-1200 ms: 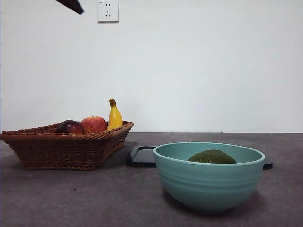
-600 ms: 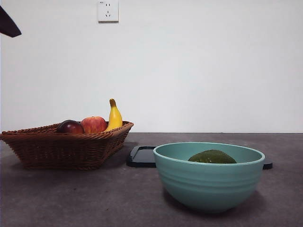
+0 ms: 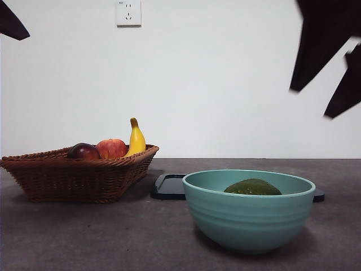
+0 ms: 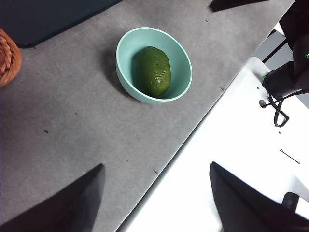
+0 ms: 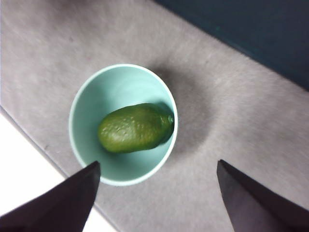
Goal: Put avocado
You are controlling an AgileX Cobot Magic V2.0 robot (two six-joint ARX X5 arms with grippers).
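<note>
The dark green avocado [image 3: 252,187] lies in a teal bowl [image 3: 248,217] at the front right of the table. It also shows in the left wrist view [image 4: 152,70] and the right wrist view [image 5: 135,127]. My right gripper [image 3: 326,84] hangs open and empty high above the bowl at the top right of the front view; in its own view [image 5: 157,193] its jaws stand wide apart. My left gripper [image 4: 157,198] is open and empty, high over the table's front edge, seen as a black tip [image 3: 11,22] at the top left of the front view.
A wicker basket [image 3: 73,175] at the left holds a maroon fruit [image 3: 83,151], a red apple [image 3: 111,148] and a banana [image 3: 136,138]. A black flat tray [image 3: 169,186] lies behind the bowl. The table's front edge runs close to the bowl [image 4: 193,140].
The right gripper has come into the front view at the top right, above the bowl. The left arm's tip moved from top centre-left to the far top left corner.
</note>
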